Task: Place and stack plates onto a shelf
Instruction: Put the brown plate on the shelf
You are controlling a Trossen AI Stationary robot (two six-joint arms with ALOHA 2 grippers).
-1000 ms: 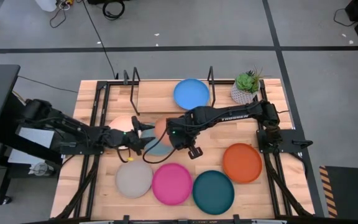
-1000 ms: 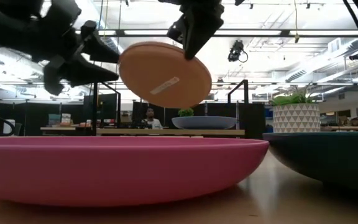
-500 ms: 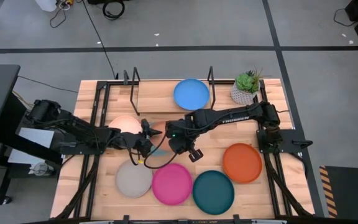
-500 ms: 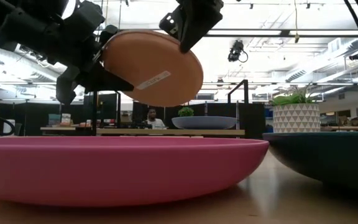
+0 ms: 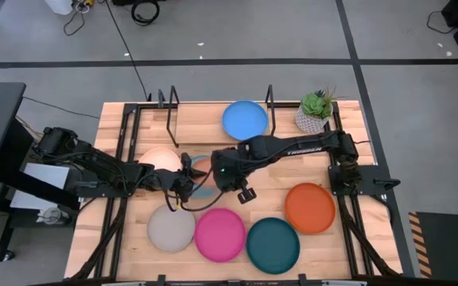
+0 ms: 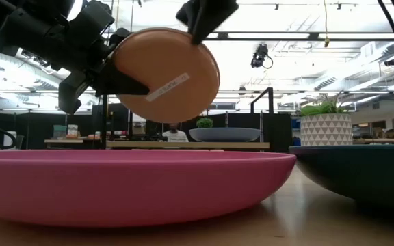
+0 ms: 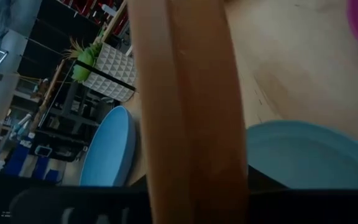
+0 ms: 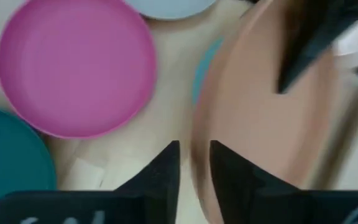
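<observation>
Both grippers meet at a tan plate [image 6: 164,74] held in the air near the middle of the high view. Right gripper [image 8: 194,163] is opening its two fingers to let go of the plate's rim (the rim runs between them in the right wrist view). Left gripper [image 6: 108,65] reaches the plate's other edge from the left of the frame; the plate edge fills the left wrist view, but whether those fingers have clamped I cannot tell. Judged from this, a handover between arms is under way.

Shelf [image 5: 169,111] stands at the top centre of the high view. One blue plate [image 5: 244,120] lies on its board, right side.

Remaining on the table: peach plate [image 5: 159,159] left of centre, light blue plate [image 7: 309,155] under the held plate, grey plate [image 5: 171,229], magenta plate [image 5: 220,234], dark teal plate [image 5: 273,244] along the bottom, orange plate [image 5: 309,207] at lower right.

Progress: one of eight shelved, no stack begun, most of the task left.
</observation>
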